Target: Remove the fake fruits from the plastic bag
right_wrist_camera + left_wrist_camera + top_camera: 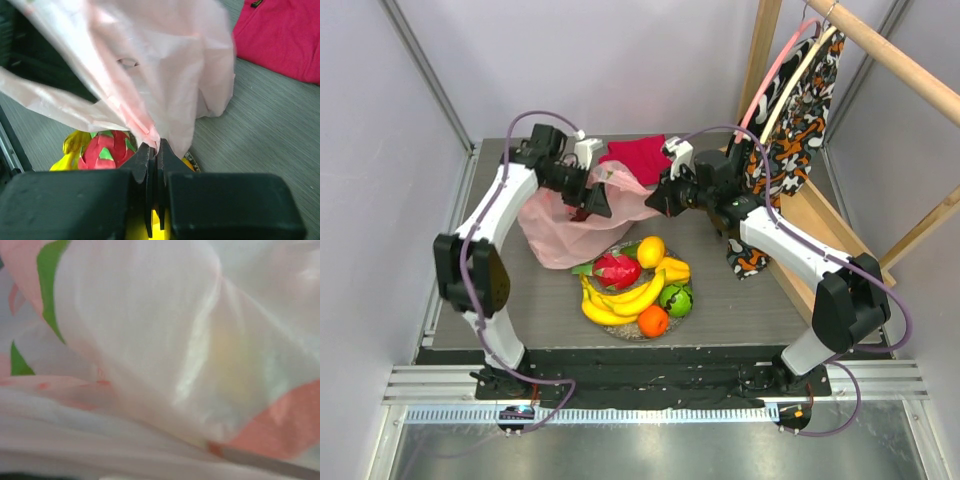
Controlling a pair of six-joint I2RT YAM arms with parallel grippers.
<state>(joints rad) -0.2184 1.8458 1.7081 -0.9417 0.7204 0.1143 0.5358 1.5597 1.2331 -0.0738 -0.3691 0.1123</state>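
While pinching translucent pale pink plastic bag (165, 65) tight in right gripper (154, 147), holds it spread toward left gripper (598, 205); cannot tell that grip, lens smothered by plastic. Shows glossy plastic fake fruits (632, 290) heaped on round plate (624, 332) beside bag.

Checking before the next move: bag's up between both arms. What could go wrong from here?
1. The right tool pinches only a thin fold of the plastic bag; it might slip or tear.
2. Film blankets the left wrist view, so the grip of the left tool can't be checked there.
3. The bag hangs beside the fake fruits; swinging it could knock one off.
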